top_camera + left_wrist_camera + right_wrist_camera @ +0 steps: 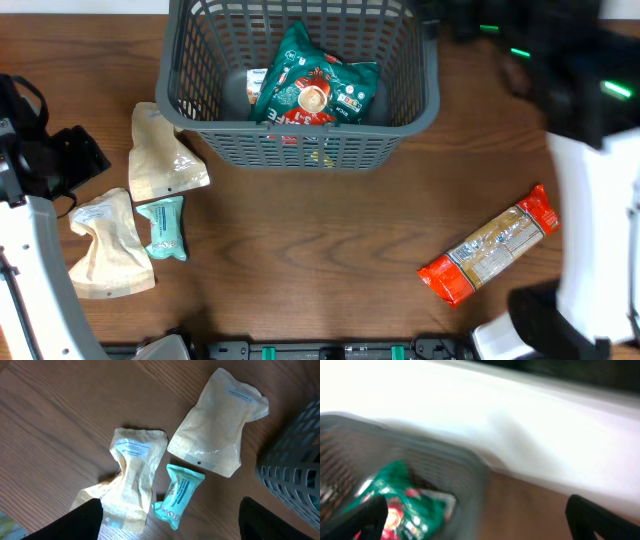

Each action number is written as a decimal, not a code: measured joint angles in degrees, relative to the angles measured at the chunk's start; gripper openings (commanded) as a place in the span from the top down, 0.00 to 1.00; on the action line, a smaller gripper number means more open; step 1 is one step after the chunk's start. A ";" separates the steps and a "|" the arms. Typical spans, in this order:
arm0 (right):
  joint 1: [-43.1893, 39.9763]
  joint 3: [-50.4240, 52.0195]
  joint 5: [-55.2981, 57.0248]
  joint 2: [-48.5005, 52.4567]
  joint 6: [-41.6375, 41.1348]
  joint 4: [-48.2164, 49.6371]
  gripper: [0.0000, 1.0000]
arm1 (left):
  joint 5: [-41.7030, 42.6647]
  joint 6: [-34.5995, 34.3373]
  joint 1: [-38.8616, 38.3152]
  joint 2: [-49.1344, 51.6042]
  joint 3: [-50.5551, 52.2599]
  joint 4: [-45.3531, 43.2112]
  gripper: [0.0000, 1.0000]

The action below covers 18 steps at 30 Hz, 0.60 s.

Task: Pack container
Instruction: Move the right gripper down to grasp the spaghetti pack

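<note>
Since the large dark grey plastic basket [300,150] with lattice sides sits at the far middle of the brown wooden counter [330,250], either arm can likely reach it. A crinkly green-and-red foil packet [315,90] already lies inside. The left fingers [75,522] are spread wide and hold nothing. They hang over a broad tan paper pouch [220,425], a crumpled tan pouch [132,475] and a small teal wrapped packet [177,495], probably to line up a pick. The right fingers [600,520], seen in a blurred view by the basket's rim, are likewise wide apart and empty. A long clear packet with orange-red ends [490,245] lies well apart on the right, not yet packed.
</note>
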<state>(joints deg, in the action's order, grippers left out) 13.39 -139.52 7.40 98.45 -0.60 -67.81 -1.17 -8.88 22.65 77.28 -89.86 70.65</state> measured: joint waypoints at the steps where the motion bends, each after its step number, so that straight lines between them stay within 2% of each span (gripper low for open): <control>1: -2.64 -0.09 1.97 -1.73 -4.87 -3.61 0.01 | 0.07 0.00 0.00 0.00 0.00 0.00 0.23; 5: -12.59 -0.26 6.99 -4.76 -19.76 -16.61 0.01 | 1.14 0.02 0.00 0.00 0.00 -0.04 0.23; 10: -21.38 0.48 8.22 -3.58 -30.51 -28.70 0.01 | 1.86 0.17 0.00 0.00 0.00 -0.09 0.23; 14: -25.90 3.54 6.54 -4.00 -34.42 -29.11 0.01 | 2.21 0.17 0.00 0.00 0.00 -0.04 0.23; 18: -27.85 12.37 5.01 -8.28 -37.29 -29.05 0.01 | 2.40 0.15 0.00 0.00 0.00 -0.07 0.23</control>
<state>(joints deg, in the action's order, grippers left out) -14.46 -127.15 12.40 90.17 -37.89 -96.86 1.23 -8.73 22.65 77.28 -89.86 70.59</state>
